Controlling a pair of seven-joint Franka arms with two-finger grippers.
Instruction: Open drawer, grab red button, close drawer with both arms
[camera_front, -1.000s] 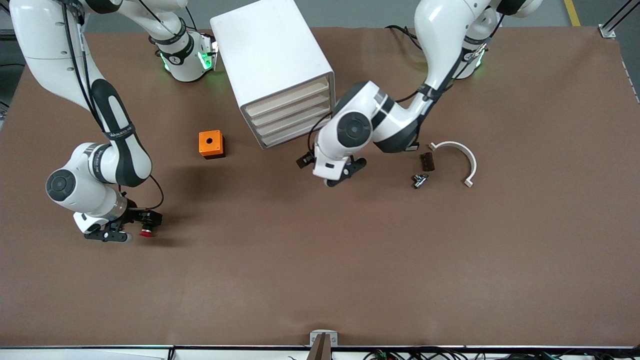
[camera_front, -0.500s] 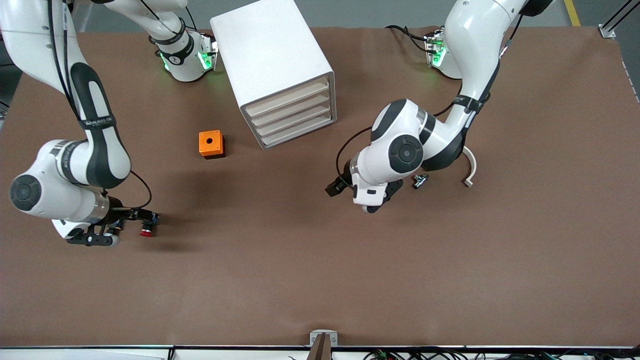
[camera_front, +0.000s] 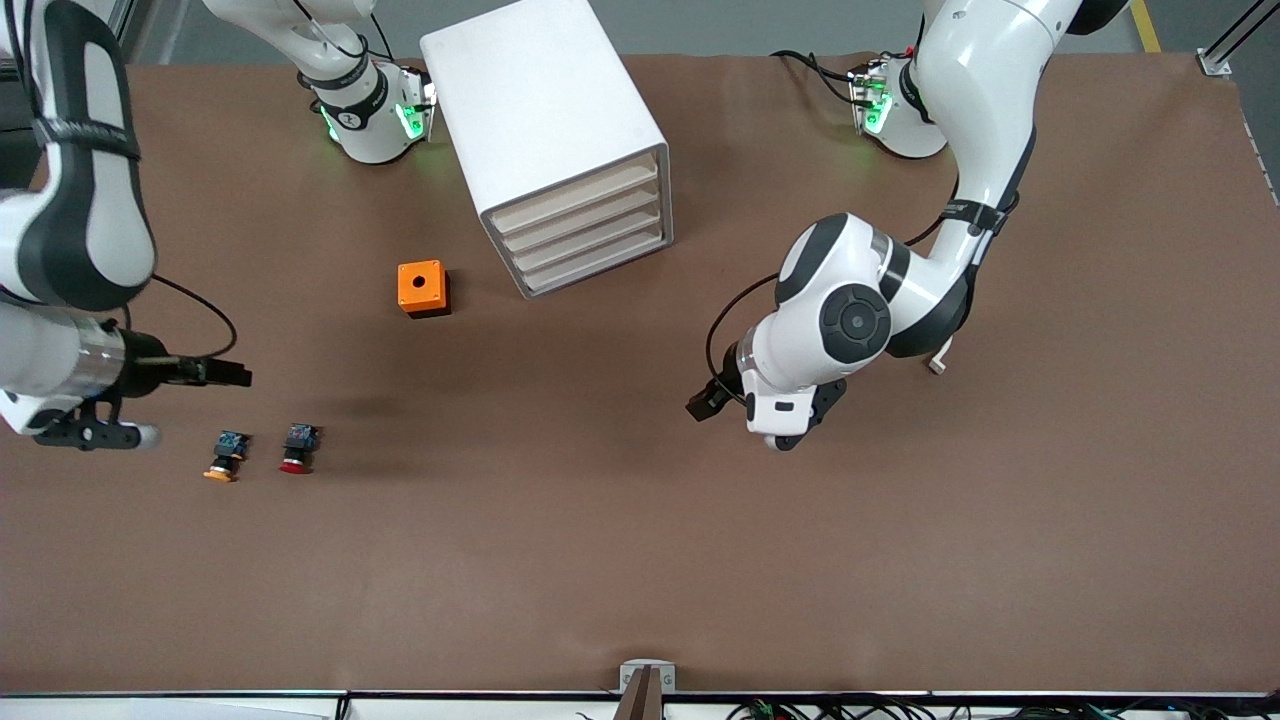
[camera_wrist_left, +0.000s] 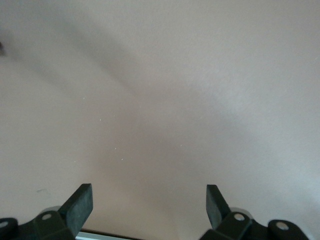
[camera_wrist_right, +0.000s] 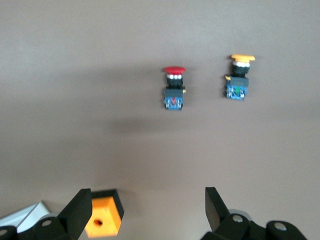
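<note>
The button (camera_front: 297, 450), red cap toward the front camera, lies on the brown table toward the right arm's end; the right wrist view shows the button (camera_wrist_right: 174, 88) too. My right gripper (camera_front: 95, 437) hovers open and holds nothing, off to the side of the button at the table's edge. The drawer (camera_front: 575, 194), uppermost of four in the white cabinet (camera_front: 540, 110), sits flush and shut. Over bare table, nearer the front camera than the cabinet, my left gripper (camera_front: 800, 420) hangs open and holds nothing. In the wrist views, the left gripper (camera_wrist_left: 149, 207) and the right gripper (camera_wrist_right: 148, 210) have their jaws wide apart.
A yellow-capped button (camera_front: 225, 457) lies beside the red one, also seen as the yellow-capped button (camera_wrist_right: 239, 80). An orange cube (camera_front: 422, 288) with a hole stands near the cabinet, toward the right arm's end. The tip of a white curved piece (camera_front: 938, 362) shows under the left arm.
The right gripper has pulled away from the red button toward the table's edge, uncovering the yellow-capped button. The left arm has swung away from the cabinet toward the front camera. Both grippers stayed open.
</note>
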